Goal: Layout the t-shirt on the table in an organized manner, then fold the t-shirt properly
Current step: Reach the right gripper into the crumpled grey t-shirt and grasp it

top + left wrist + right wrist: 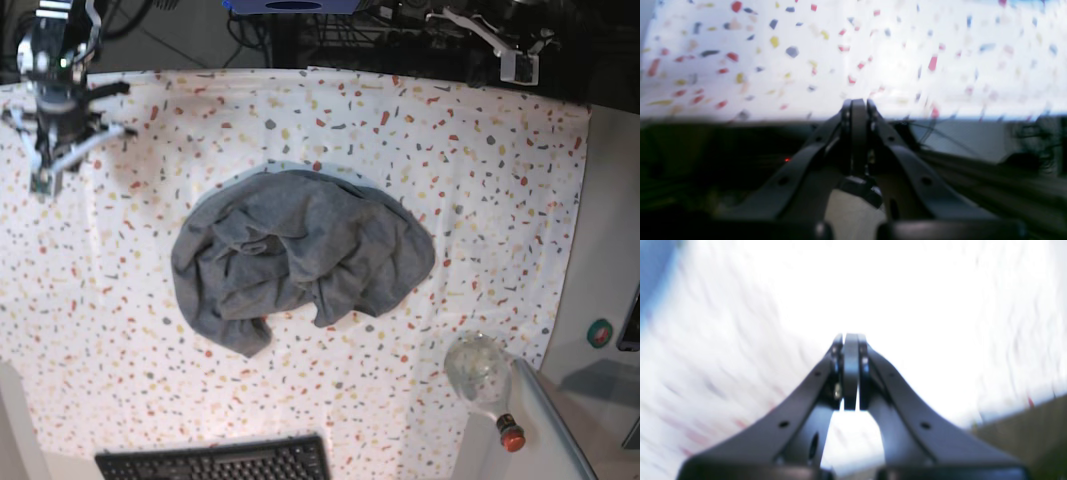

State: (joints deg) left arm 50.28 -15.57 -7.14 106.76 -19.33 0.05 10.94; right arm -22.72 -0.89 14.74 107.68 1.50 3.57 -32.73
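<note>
Crumpled t-shirt (300, 258) on table (500, 200)

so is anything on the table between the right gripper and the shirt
Nothing visible. Only bare speckled table lies between the right gripper, near the far corner, and the crumpled t-shirt at the middle.

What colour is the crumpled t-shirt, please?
Plain heather grey, no print; the t-shirt shows best in the base view.
</note>
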